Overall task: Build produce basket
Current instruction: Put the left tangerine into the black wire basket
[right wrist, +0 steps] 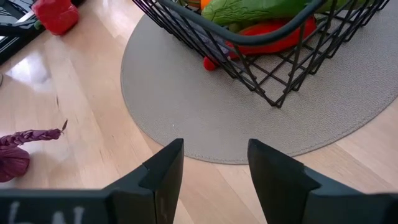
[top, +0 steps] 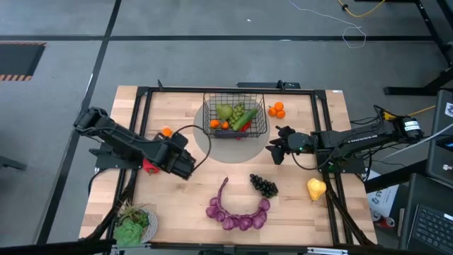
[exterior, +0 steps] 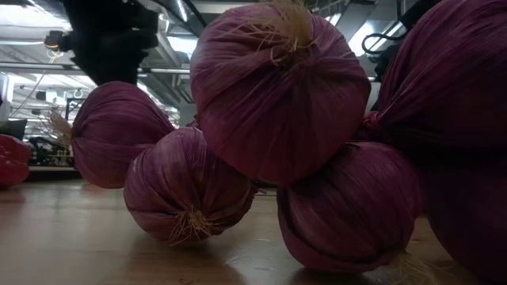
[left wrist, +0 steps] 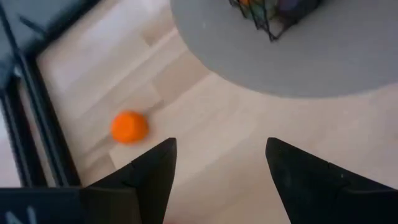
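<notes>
The black wire basket (top: 235,117) stands on a round grey mat (top: 205,142), holding a green pear, green grapes, a cucumber, oranges and a red pepper (right wrist: 273,34). On the table lie one orange (top: 166,132) (left wrist: 129,126), a red pepper (top: 149,167), three oranges (top: 276,110), dark grapes (top: 263,185), a yellow pear (top: 316,188) and the purple string (top: 237,212) (exterior: 277,87). My left gripper (top: 181,143) (left wrist: 221,146) hangs open near the single orange, with nothing between its fingers. My right gripper (top: 276,150) (right wrist: 214,146) hovers at the mat's near right edge, narrowly open and holding nothing.
A plate of leafy lettuce (top: 133,227) sits at the near left corner. A black frame (top: 141,92) runs round the tabletop. Bare wood lies between the mat and the purple string. Cables trail from the right arm (top: 368,134).
</notes>
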`<state>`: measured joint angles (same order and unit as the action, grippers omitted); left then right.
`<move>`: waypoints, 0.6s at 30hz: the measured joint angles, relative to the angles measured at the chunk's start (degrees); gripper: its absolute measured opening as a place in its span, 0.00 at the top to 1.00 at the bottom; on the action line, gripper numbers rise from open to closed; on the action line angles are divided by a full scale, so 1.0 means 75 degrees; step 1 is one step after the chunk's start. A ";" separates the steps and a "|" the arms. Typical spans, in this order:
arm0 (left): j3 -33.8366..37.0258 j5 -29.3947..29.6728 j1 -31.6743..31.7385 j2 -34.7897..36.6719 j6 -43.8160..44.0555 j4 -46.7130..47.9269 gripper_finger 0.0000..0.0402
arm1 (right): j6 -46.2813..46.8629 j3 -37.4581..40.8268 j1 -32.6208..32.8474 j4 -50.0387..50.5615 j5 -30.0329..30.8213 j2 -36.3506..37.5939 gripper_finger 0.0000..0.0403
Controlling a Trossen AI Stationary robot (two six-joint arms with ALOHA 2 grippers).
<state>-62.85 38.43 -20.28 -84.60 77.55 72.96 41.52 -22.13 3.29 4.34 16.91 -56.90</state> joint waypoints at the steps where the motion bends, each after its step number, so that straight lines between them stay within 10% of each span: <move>1: 0.0003 0.0211 0.0050 -0.0023 -0.0140 -0.0024 0.39 | 0.0000 0.0000 0.0000 -0.0008 0.0000 0.0000 0.55; 12: 0.0017 0.1027 0.1093 -0.0111 -0.0063 0.0019 0.39 | 0.0019 0.0000 0.0001 -0.0041 0.0000 0.0000 0.55; 18: 0.0497 -0.0162 0.2609 -0.0125 -0.0023 0.0050 0.39 | 0.0047 -0.0003 0.0003 -0.0041 0.0000 0.0000 0.55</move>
<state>-59.12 37.22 -0.72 -85.54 77.37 73.34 41.87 -22.15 3.31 4.03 16.91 -56.90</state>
